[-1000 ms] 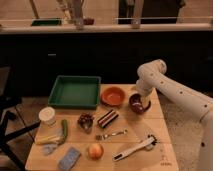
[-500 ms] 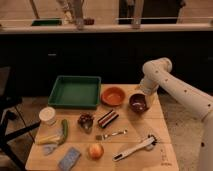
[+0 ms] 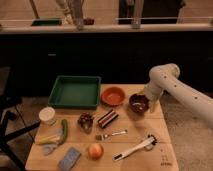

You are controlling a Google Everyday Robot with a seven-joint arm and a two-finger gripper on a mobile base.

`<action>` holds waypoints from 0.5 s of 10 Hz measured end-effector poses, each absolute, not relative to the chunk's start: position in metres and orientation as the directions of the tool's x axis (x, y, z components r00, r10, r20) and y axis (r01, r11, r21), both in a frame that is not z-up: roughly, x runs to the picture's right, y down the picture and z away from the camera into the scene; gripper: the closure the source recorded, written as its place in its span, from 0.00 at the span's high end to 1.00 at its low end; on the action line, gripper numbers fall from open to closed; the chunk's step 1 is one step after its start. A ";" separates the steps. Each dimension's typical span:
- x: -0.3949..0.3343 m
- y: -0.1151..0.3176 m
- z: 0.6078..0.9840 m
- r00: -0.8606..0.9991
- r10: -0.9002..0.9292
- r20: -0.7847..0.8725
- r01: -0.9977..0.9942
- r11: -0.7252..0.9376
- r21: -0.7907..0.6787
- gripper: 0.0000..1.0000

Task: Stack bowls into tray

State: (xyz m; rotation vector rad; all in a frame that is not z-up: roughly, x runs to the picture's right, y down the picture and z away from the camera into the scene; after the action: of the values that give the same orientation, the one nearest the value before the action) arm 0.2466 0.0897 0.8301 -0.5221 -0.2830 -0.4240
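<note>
The white arm [image 3: 172, 82] reaches in from the right, elbow bent, with its gripper [image 3: 149, 103] hanging low.

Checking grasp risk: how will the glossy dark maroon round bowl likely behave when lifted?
The dark maroon bowl looks rigid, so it should hold shape. Its glossy inside suggests a slippery rim grip. Small and shallow, it is probably light and may tilt. The gripper is at its right edge.

Gripper [image 3: 150, 104] at right edge of maroon bowl [image 3: 138, 102]; orange bowl [image 3: 113, 95] beside green tray [image 3: 75, 93].
</note>
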 end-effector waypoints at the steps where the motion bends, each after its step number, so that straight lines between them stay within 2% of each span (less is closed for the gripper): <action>1: 0.249 0.093 0.830 0.870 -0.312 0.382 0.460 0.792 -0.401 0.80; 5: 0.252 0.109 0.836 0.838 -0.288 0.464 0.468 0.817 -0.337 0.80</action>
State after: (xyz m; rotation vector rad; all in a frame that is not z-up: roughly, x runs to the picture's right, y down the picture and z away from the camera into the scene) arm 0.2523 0.1091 0.8364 -0.4595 -0.4094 -0.4151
